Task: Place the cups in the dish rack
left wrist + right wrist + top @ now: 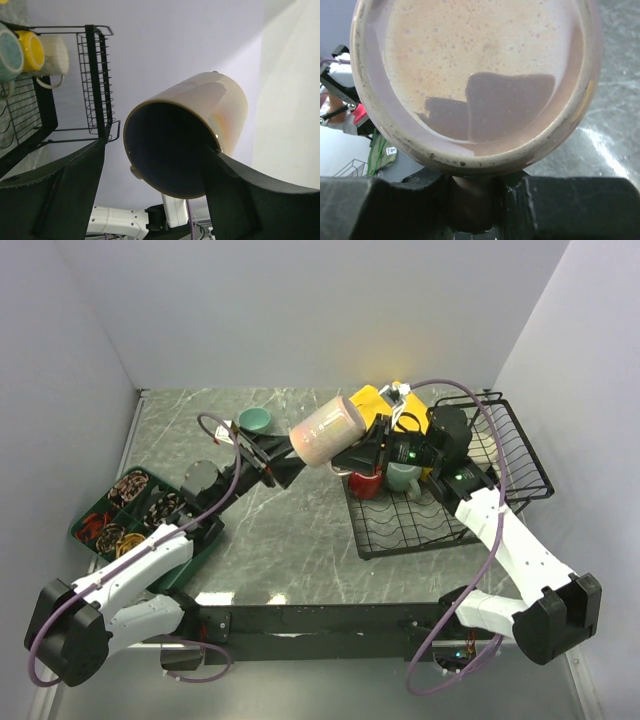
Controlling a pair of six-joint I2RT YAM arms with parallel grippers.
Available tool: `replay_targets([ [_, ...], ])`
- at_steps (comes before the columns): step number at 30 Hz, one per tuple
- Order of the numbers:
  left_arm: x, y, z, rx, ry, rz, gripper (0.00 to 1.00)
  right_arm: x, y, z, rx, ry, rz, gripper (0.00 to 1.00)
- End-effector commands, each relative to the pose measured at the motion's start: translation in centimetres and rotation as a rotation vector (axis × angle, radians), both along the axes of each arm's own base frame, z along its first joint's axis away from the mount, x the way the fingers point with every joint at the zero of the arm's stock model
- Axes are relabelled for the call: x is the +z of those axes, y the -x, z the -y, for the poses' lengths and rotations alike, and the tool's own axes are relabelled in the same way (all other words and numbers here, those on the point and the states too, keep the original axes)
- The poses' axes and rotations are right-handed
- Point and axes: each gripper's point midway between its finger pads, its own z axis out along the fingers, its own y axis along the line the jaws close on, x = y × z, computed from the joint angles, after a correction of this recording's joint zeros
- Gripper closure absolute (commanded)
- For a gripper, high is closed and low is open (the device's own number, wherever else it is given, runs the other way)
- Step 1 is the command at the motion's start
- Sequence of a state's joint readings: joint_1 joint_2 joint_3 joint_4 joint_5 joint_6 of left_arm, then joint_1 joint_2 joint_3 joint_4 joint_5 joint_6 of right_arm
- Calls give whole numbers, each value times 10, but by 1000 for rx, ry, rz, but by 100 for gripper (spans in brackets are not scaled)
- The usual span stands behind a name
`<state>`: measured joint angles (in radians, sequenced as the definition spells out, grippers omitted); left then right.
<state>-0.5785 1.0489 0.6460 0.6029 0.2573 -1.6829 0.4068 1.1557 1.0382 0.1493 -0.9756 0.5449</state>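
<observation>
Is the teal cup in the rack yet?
No, the teal cup sits on the table, left of the rack.

The pink-beige mug [325, 430] is up in the air, tipped sideways, while the red mug [365, 485], yellow mug [366, 402] and grey-teal mug [403, 478] sit in the black dish rack [405, 527].

So here's how ours is laid out: the dish rack [420, 525] sits on the right half of the counter [290, 530], with its raised basket section [515, 445] along the right side. At the rack's left end we've got one mug [365, 483] with a second mug [403, 477] just to its right, and a third mug [372, 402] behind them by the far edge. The compartment tray [150, 510] lies at the near left. A small cup [254, 420] sits at the far middle. The airborne mug [325, 430] hangs above the centre, between the left end effector [275, 455] and the right end effector [365, 452].
</observation>
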Motion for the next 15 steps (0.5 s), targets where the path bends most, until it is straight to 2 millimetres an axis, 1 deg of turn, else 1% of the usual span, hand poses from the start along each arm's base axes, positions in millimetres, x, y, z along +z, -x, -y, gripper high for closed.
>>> replay_targets([
  [1, 0, 16, -1, -43, -12, 45, 19, 16, 4, 11, -36, 9, 149, 100],
  [3, -6, 18, 1, -62, -23, 38, 18, 10, 3, 12, -44, 36, 148, 100],
  [4, -8, 19, 2, -67, -28, 40, 18, 2, 0, 15, -60, 65, 145, 100],
  [6, -16, 21, 5, -92, -41, 27, 18, -6, -1, 18, -75, 95, 151, 100],
  [7, -18, 21, 6, -97, -43, 24, 18, -15, -1, 21, -85, 127, 145, 100],
  [8, -25, 22, 7, -103, -51, 11, 18, -19, -2, 22, -95, 141, 147, 100],
  [10, -31, 24, 6, -109, -59, 2, 18, -25, -1, 27, -109, 174, 164, 100],
  [11, -39, 24, 5, -107, -69, -12, 18, -28, -2, 30, -124, 186, 167, 100],
  [12, -39, 26, 4, -102, -70, -12, 18, -30, -1, 32, -134, 194, 173, 100],
  [14, -49, 28, 2, -99, -92, -25, 17, -34, -2, 36, -151, 213, 186, 100],
  [15, -48, 29, 0, -94, -95, -21, 17, -35, -1, 38, -157, 216, 191, 100],
])
